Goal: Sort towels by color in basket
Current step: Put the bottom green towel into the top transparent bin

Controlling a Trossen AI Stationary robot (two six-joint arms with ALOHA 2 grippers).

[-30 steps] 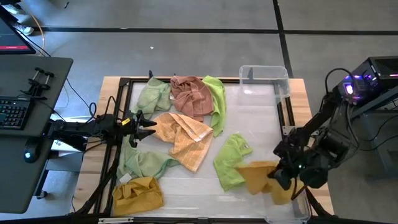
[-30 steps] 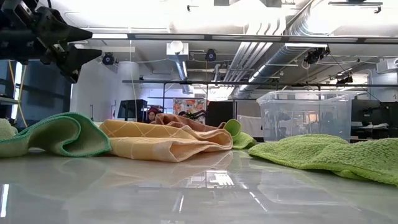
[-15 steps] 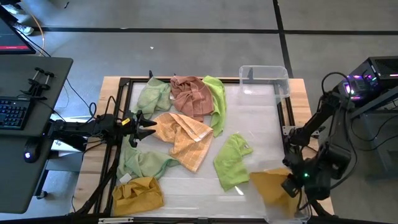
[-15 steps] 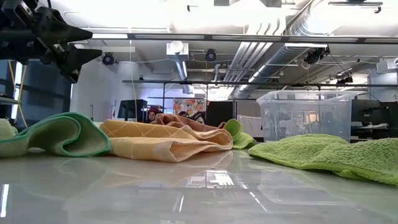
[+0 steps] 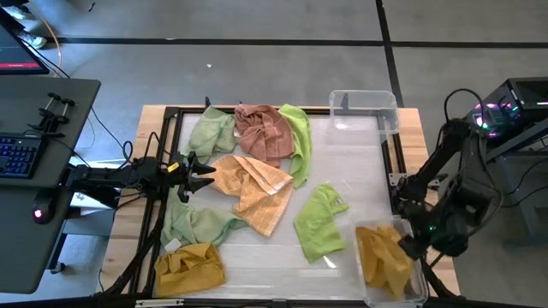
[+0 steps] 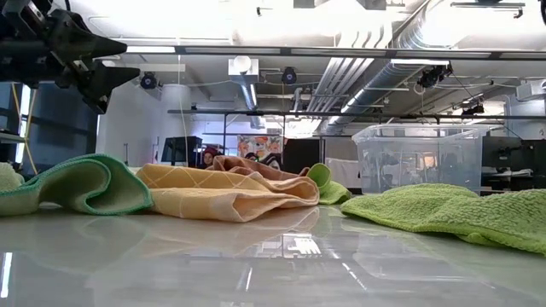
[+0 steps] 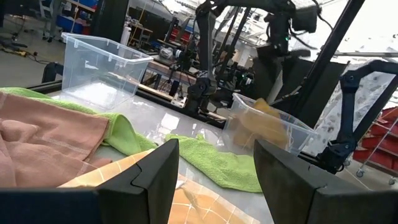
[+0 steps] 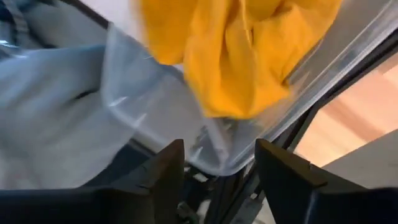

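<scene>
The table [image 5: 360,162] carries two clear bins: one [image 5: 364,109] at the far right corner, still bare inside, and a near bin [image 5: 415,291] at the right front corner. Most towels lie loose across the left and middle — a pale green one [image 5: 210,130], a dusty pink one [image 5: 261,128], a peach-orange one [image 5: 253,184], a bright green one [image 5: 318,224] and a mustard one [image 5: 190,265] at the near left.

A second mustard yellow towel [image 5: 381,257] sits bunched inside the near bin. The right gripper [image 8: 219,177] hangs just beside and over that bin's outer wall, fingers spread apart with nothing between them; the towel lies apart from them, across the wall.

To finish this release well, I judge the arm should rise straight up before swinging away, so no finger catches the rim or drags cloth back out.

The left gripper [image 7: 214,177] waits parted and empty over the table's left edge, beside the peach-orange towel.
</scene>
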